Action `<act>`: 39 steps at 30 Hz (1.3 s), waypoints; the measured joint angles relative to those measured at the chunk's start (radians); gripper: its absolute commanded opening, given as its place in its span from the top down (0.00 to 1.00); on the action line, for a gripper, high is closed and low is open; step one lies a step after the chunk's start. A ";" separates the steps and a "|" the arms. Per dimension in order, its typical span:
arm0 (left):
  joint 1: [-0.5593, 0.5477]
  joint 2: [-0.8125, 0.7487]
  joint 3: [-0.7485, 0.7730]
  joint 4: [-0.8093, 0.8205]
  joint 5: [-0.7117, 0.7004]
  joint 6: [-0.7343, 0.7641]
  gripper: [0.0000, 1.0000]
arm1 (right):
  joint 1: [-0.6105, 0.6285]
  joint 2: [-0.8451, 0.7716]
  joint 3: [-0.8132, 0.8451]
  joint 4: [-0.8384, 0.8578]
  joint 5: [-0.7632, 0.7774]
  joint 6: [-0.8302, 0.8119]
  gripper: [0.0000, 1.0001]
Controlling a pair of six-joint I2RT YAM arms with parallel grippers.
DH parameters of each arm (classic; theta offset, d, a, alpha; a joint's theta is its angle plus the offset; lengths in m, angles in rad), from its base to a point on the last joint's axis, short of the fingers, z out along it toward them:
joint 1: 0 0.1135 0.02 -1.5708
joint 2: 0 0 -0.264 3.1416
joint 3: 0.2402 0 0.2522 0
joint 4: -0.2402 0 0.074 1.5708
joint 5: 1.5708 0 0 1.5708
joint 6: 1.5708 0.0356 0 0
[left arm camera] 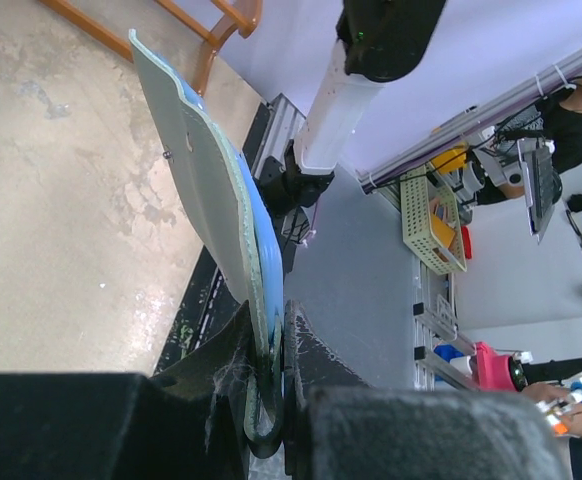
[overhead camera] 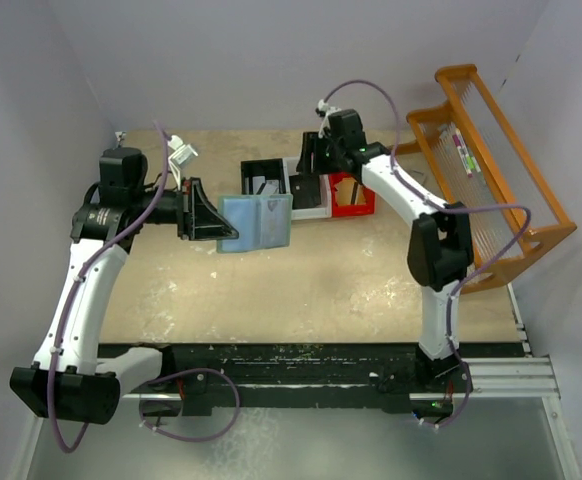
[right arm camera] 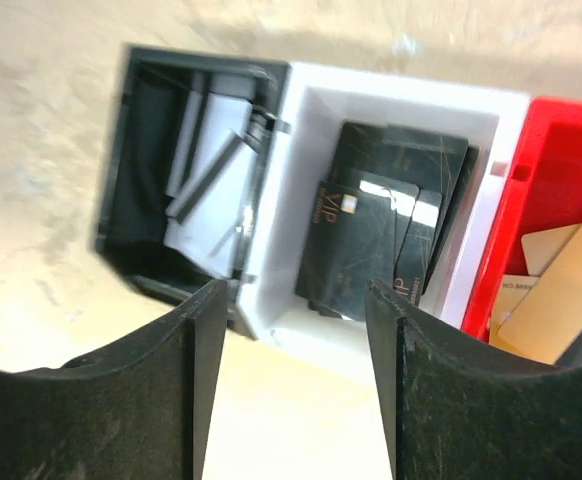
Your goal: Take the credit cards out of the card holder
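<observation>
- Pinches the card holder point(overhead camera: 256, 222) with the left end effector point(overhead camera: 216, 220), fingers pressed together on the holder's 9 o'clock edge in the top view.
- Leaves the card holder reaching out toward 3 o'clock from that end effector, opened into two blue-green panels over the middle of the counter point(overhead camera: 301, 290).
- From the left wrist, shows the card holder point(left arm camera: 206, 190) edge-on, rising toward 11 o'clock out of the left end effector point(left arm camera: 271, 390), with its lower edge clamped between the black fingers point(left arm camera: 226, 385).
- Cannot tell from any view whether cards sit in its slots.
- Holds the right end effector point(overhead camera: 313, 165) at 1 o'clock from the card holder, apart from it, above a row of three bins.
- From the right wrist, shows the right end effector point(right arm camera: 296, 390) spread, the gap between its fingers point(right arm camera: 196, 380) framing the wall shared by the black bin point(right arm camera: 201, 62) and the white bin point(right arm camera: 401, 95).
- Finds grey-white credit cards point(right arm camera: 211, 170) in the black bin at 10 o'clock, dark cards point(right arm camera: 371, 240) in the white bin at 12 o'clock, and tan-orange credit cards point(right arm camera: 561, 280) in the red bin point(right arm camera: 561, 140) at 2 o'clock.
- Puts an orange rack point(overhead camera: 491, 170) at the counter's 3 o'clock side.
</observation>
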 measured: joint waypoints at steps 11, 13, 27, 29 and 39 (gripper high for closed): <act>0.000 -0.021 0.002 0.148 0.045 -0.146 1.00 | 0.009 -0.621 -0.561 0.452 -0.381 0.220 0.11; 0.000 -0.024 0.002 0.189 0.053 -0.183 1.00 | 0.013 -0.697 -0.737 0.677 -0.510 0.362 0.10; 0.000 -0.032 -0.011 0.323 0.080 -0.306 1.00 | 0.122 -0.756 -1.059 1.622 -0.737 0.998 0.45; 0.000 -0.032 -0.011 0.329 0.081 -0.310 1.00 | 0.133 -0.743 -1.058 1.681 -0.736 1.036 0.47; 0.000 -0.032 -0.011 0.325 0.080 -0.300 1.00 | 0.135 -0.722 -1.054 1.720 -0.751 1.096 0.32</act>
